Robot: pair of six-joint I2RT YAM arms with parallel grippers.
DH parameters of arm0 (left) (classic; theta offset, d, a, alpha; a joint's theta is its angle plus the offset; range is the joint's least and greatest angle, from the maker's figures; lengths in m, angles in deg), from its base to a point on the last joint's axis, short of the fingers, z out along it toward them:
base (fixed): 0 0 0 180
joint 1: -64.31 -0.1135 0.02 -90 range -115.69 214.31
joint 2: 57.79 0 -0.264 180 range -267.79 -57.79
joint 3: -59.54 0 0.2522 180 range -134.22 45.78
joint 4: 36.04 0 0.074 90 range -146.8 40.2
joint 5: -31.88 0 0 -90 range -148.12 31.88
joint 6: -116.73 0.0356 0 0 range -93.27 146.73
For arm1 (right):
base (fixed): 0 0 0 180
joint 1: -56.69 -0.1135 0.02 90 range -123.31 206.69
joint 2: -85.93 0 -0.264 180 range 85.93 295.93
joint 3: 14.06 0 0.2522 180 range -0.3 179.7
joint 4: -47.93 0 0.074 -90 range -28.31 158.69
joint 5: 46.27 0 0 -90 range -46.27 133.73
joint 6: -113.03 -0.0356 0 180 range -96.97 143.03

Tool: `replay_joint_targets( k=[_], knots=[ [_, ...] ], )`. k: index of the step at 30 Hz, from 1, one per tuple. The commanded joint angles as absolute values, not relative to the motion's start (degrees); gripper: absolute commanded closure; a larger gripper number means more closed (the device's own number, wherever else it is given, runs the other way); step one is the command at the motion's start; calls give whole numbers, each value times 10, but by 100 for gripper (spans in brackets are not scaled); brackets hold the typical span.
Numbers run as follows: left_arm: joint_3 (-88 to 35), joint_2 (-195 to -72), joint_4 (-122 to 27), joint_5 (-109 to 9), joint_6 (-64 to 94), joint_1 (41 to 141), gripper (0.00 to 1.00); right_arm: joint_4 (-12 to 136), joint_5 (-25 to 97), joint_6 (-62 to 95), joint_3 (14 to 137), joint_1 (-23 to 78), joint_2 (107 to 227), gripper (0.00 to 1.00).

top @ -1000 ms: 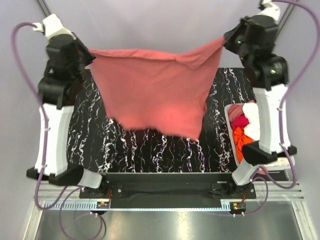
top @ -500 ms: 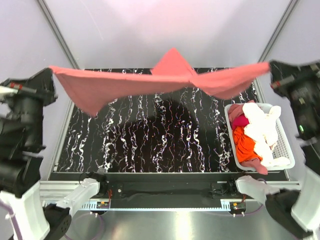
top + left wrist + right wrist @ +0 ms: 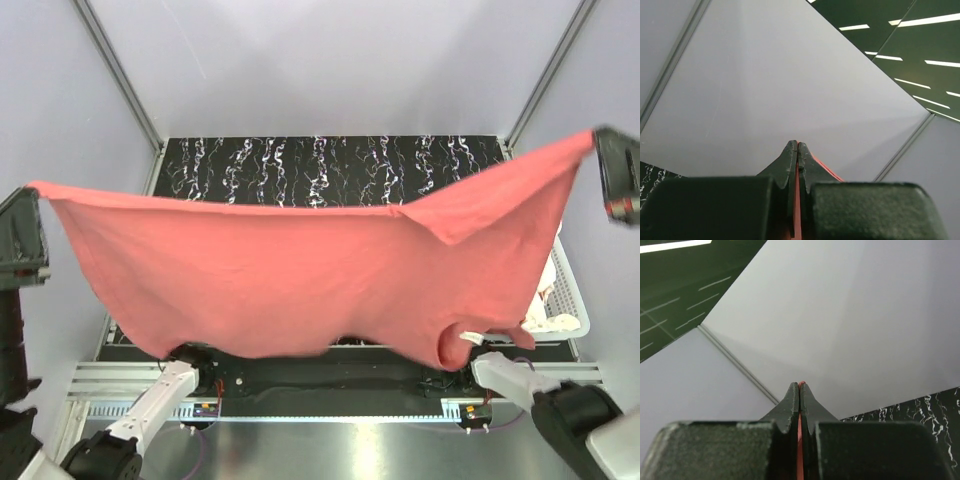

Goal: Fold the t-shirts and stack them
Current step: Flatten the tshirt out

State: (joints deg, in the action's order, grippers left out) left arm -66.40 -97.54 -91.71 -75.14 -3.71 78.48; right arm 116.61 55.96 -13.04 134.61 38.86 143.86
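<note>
The large salmon-pink t-shirt (image 3: 300,280) hangs spread wide between my two grippers, high above the black marbled table (image 3: 320,165), and hides most of it in the top view. My left gripper (image 3: 35,200) is shut on its left corner; a thin strip of pink cloth (image 3: 797,210) shows between the pressed jaws of the left gripper (image 3: 798,146). My right gripper (image 3: 600,145) is shut on the right corner, with pink cloth (image 3: 799,440) showing between its jaws (image 3: 799,386). A sleeve opening (image 3: 455,345) hangs at the lower right. The other shirts are mostly hidden behind the cloth.
A white slatted basket (image 3: 568,300) stands at the table's right edge, mostly hidden by the hanging shirt. Grey enclosure walls (image 3: 330,60) stand behind and at both sides. The arm bases (image 3: 160,385) sit at the near edge.
Both grippers have swung the shirt towards the near side and lower in the view; it now hangs spread flat and wide, covering most of the table and the basket.
</note>
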Motion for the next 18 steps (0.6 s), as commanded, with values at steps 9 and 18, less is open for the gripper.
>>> replay_joint_targets(
  k=[9,18],
  knots=[
    [-530,-1228,-889,-906,83,774,100,1087,614,-15,1360,392,1748,100],
    [-366,-1384,-718,-745,60,648,100,703,594,-6,973,409,1800,100]
  ],
)
